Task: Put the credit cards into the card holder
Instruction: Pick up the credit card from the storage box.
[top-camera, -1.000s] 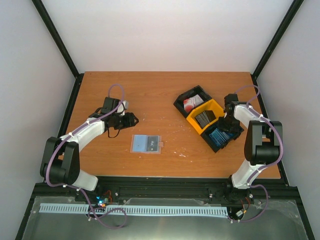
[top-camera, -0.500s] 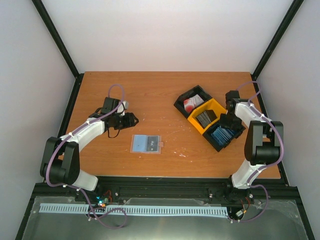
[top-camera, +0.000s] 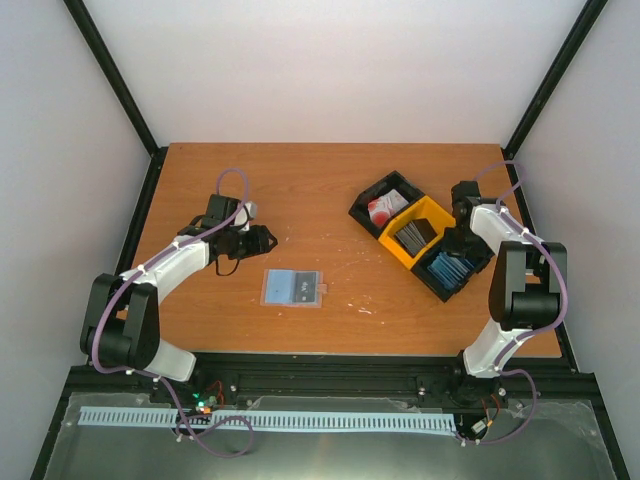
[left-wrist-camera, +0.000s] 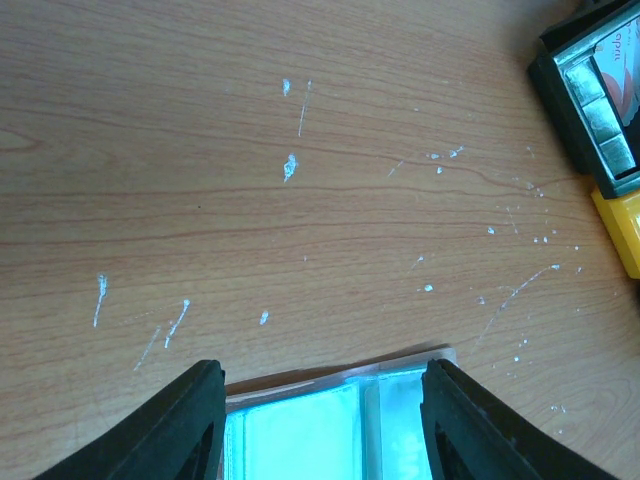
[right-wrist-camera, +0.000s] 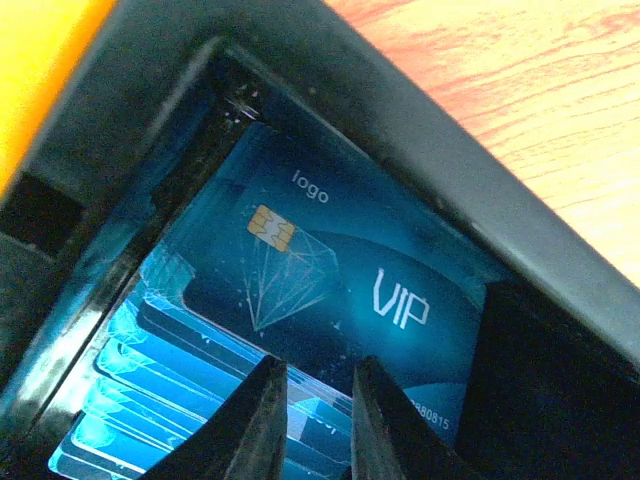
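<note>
- The right gripper (right-wrist-camera: 320, 400) is reaching down into a black bin (right-wrist-camera: 420, 130), a moulded plastic tray with a thick matte wall. Its two dark fingers (right-wrist-camera: 255, 425) are standing close together, leaving only a narrow slot.
- Whether the right gripper is pinching a card cannot be told. Card edges are showing in the slot, but contact is not visible.
- The blue credit cards (right-wrist-camera: 330, 270) are lying directly under and ahead of the right gripper as a fanned stack of thin, glossy rectangles with rounded corners. The top one is carrying a gold chip, a line-drawn diamond and the words "logo" and "VIP".
- The left gripper (left-wrist-camera: 320, 372) is hanging spread wide, with nothing between its smooth black fingers.
- The card holder (left-wrist-camera: 300, 435) is lying flat on the counter (left-wrist-camera: 250, 180) just below the left gripper. It is pale blue inside, with clear, shiny pockets.
- The counter is showing orange wood-grain laminate flecked with white scuffs.
- Only the right wrist view is showing the card print. The left wrist view is showing the scuffs and the pocket sheen most closely.
- Only the top view is showing the whole row of bins. The yellow bin (top-camera: 395, 253) with dark grey cards (top-camera: 412, 234) is sitting just beside the right gripper on its left. A second black bin (top-camera: 358, 208) with white-and-red cards (top-camera: 385, 207) is sitting beyond that. The card holder is lying well apart from the right gripper.
</note>
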